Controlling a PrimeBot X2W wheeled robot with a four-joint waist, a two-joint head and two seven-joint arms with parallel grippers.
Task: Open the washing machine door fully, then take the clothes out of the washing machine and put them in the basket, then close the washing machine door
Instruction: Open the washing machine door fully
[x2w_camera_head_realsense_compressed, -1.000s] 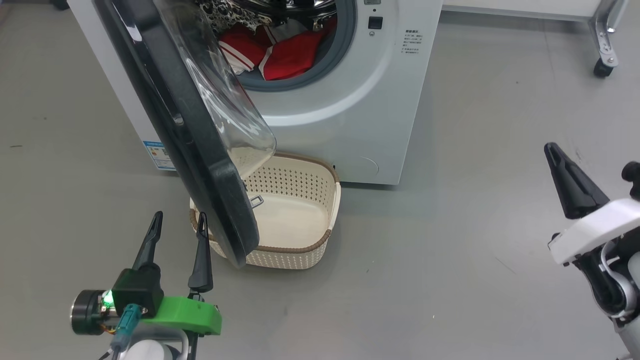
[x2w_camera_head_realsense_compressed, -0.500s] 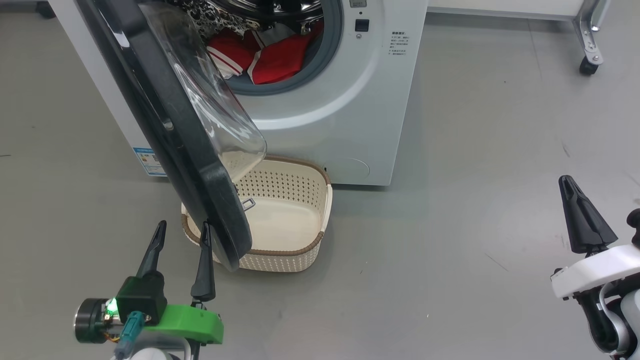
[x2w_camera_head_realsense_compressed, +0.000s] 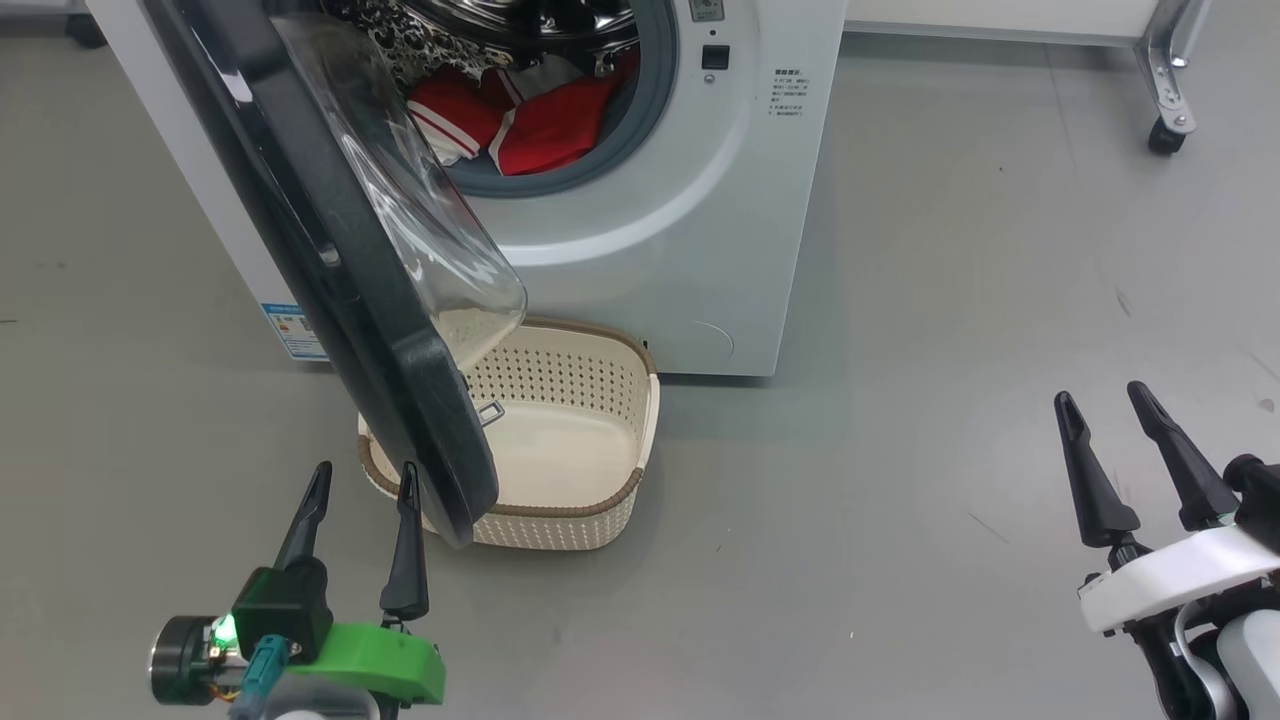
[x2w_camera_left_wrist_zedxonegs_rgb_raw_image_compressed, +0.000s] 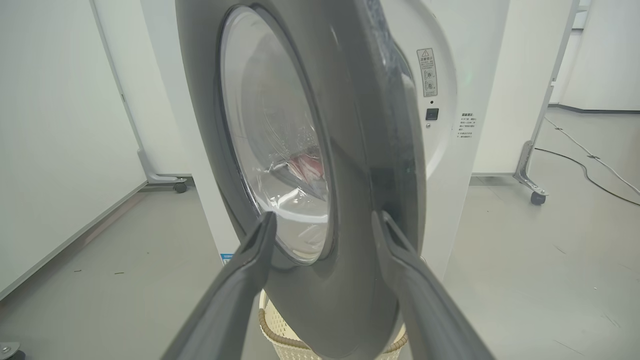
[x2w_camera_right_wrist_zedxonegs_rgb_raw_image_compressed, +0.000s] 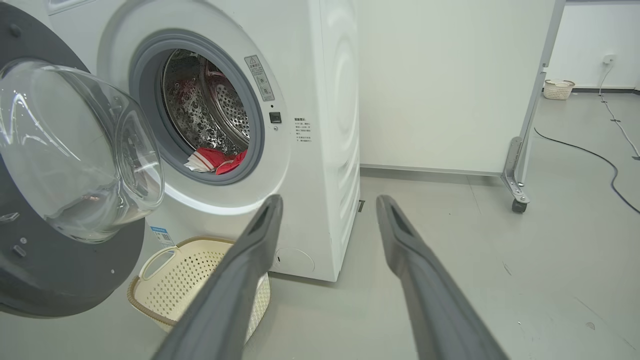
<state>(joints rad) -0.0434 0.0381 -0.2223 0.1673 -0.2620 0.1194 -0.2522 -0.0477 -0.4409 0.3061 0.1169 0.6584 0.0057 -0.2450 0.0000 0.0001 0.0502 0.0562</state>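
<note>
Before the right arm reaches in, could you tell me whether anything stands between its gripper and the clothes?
Nothing visible does: the right gripper is open, and the clothes show unblocked in the mouth of the washing machine. The washing machine door hangs left of that line, over the left part of the basket.

Red clothes (x2w_camera_head_realsense_compressed: 545, 135); cream perforated basket (x2w_camera_head_realsense_compressed: 560, 525); white washer (x2w_camera_head_realsense_compressed: 700, 230).

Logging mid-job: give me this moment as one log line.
door: swung out over basket | clothes: in washing machine | basket: empty | left gripper: open, by door edge | right gripper: open, free
</note>
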